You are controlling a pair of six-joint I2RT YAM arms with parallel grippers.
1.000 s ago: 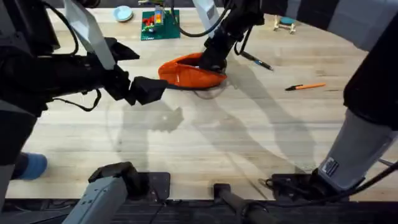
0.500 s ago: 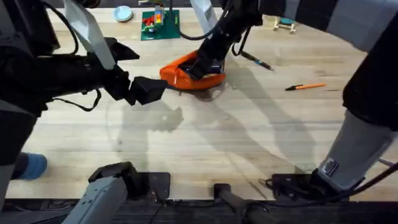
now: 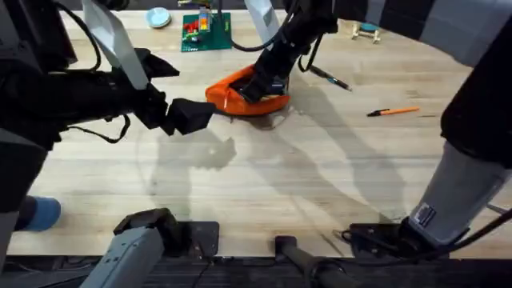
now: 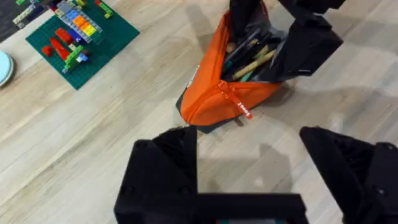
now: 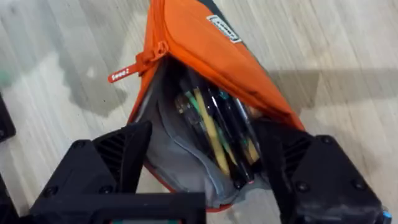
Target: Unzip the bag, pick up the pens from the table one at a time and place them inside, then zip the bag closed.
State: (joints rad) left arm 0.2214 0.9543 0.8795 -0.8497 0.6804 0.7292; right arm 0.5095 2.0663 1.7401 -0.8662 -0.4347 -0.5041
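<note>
The orange bag (image 3: 240, 98) lies at the far middle of the table (image 3: 264, 176), its zipper open; several pens show inside it (image 5: 214, 127). Its pull tab (image 5: 127, 72) hangs at the closed end. My right gripper (image 3: 258, 83) is open and sits low over the bag's mouth (image 4: 249, 53), one finger on each side. My left gripper (image 3: 194, 90) hovers open just left of the bag, holding nothing (image 4: 249, 155). A black pen (image 3: 330, 78) lies right of the bag. An orange pen (image 3: 394, 112) lies farther right.
A green baseplate with coloured bricks (image 3: 206, 32) and a light blue dish (image 3: 158, 17) sit at the back left. A small teal object (image 3: 368, 30) is at the back right. A blue object (image 3: 36, 213) lies near the front left edge.
My right gripper opened at the bag's mouth during the earlier half second, and the bag's mouth gaped wider. Since then nothing has visibly moved. The left arm stayed put.
</note>
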